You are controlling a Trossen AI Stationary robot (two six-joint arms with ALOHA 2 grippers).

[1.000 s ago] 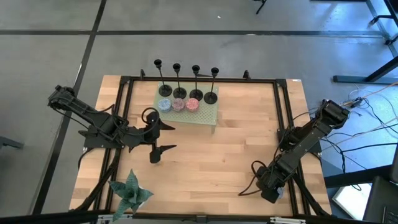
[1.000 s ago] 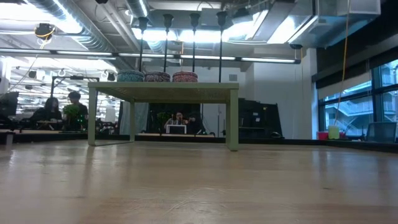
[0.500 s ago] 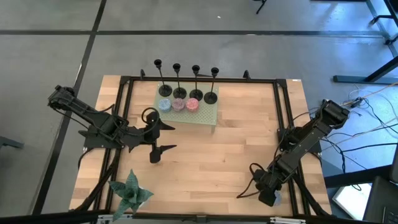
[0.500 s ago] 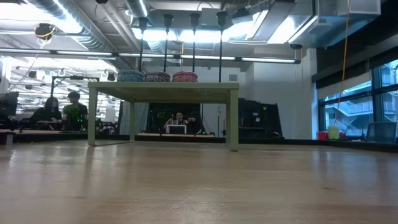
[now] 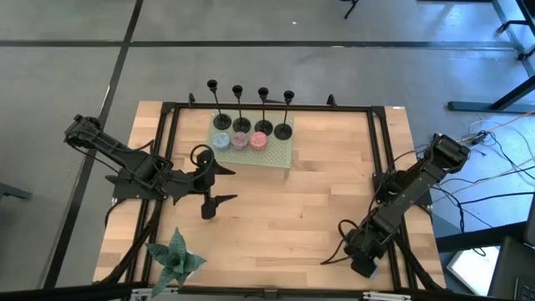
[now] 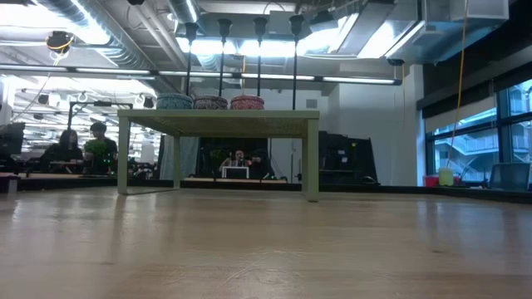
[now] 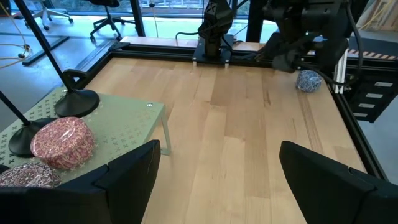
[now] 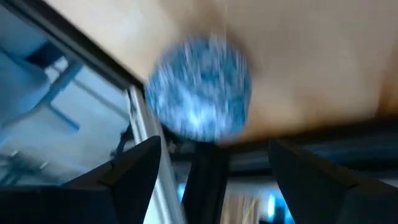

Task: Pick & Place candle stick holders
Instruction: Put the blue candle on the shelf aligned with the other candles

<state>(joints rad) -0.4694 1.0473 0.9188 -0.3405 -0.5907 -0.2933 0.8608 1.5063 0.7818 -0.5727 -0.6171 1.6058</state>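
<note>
A: Though they stand in a tight row, the four candle stick holders are easy to tell apart from above: black all over, each with a round flat base, a thin tall stem and a small cup on top. They sit along the far edge of the small green stand, which rests on the counter toward its far side.

B: And the three round patterned pots?

A: On the same stand, just in front of the bases. The low view shows what the high one cannot: the stand's legs, with the cups rising against the ceiling lights. The left wrist view shows two of the bases close up beside a red-speckled pot.

B: What about the arms?

A: The left pincer hovers over the counter near the stand's left corner, its fingers spread wide apart with nothing between them. The right pincer is low at the near right of the counter; its fingers stand apart too, and its wrist view shows a blurred blue speckled ball beyond them.

B: Any change from half a second ago?

A: The right arm has shifted slightly at the near right corner; the holders and the left arm have stayed put.
</note>
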